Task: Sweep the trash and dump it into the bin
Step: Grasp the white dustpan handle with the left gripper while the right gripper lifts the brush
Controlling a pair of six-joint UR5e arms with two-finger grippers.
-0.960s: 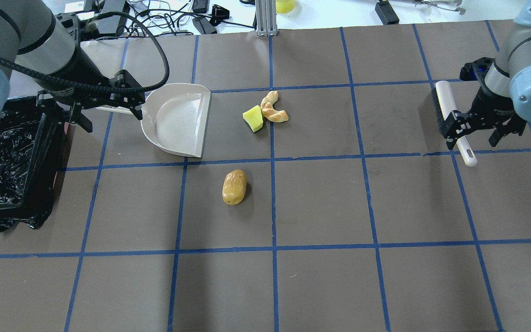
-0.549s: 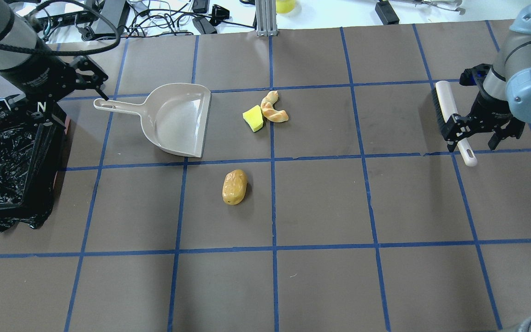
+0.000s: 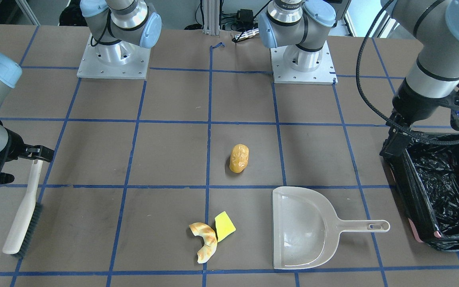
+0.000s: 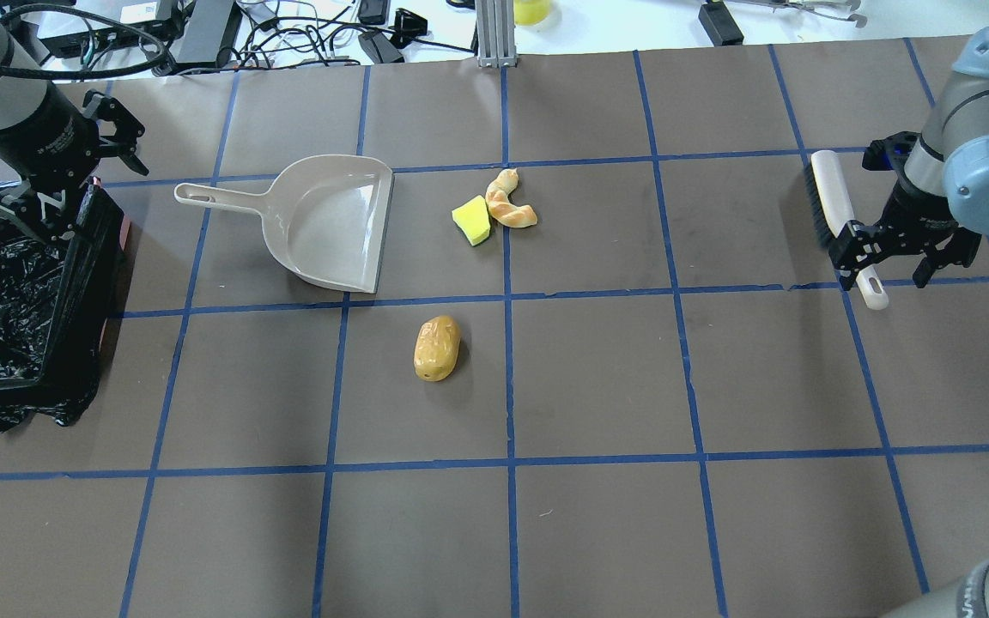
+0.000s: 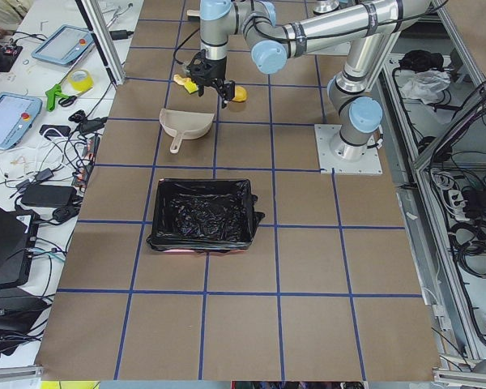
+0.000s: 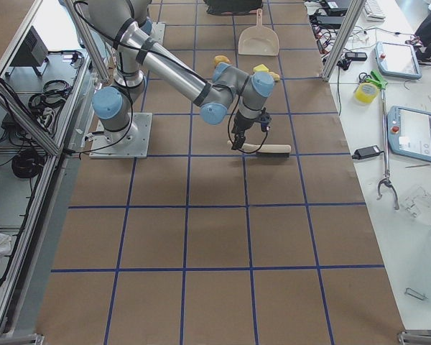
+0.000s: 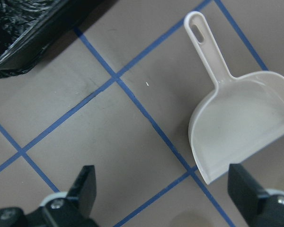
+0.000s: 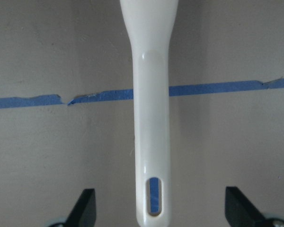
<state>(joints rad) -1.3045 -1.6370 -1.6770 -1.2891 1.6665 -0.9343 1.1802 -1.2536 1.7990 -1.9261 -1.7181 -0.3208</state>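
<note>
The trash lies mid-table: a golden-brown lump (image 4: 437, 348), a tan croissant-like piece (image 4: 509, 204) and a yellow sponge wedge (image 4: 472, 221) touching it. The black-bagged bin (image 4: 74, 283) stands at the left edge. My left gripper (image 4: 74, 180) is open and empty over the bin's far corner, left of the dustpan (image 4: 331, 223); the left wrist view shows its jaws (image 7: 165, 198) wide apart. My right gripper (image 4: 887, 262) is open and straddles the handle of the beige brush (image 4: 834, 202) near its end. In the right wrist view the handle (image 8: 150, 94) lies between the fingers without touching them.
The beige dustpan lies flat, handle (image 4: 211, 197) pointing at the bin and mouth facing the sponge. Cables and gear lie beyond the table's far edge (image 4: 288, 34). Both arm bases (image 3: 112, 59) stand on the mat's robot side.
My left gripper has moved off the dustpan handle, left and back over the bin's corner. The dustpan and trash have not moved. My right gripper has shifted slightly toward the brush handle's end.
</note>
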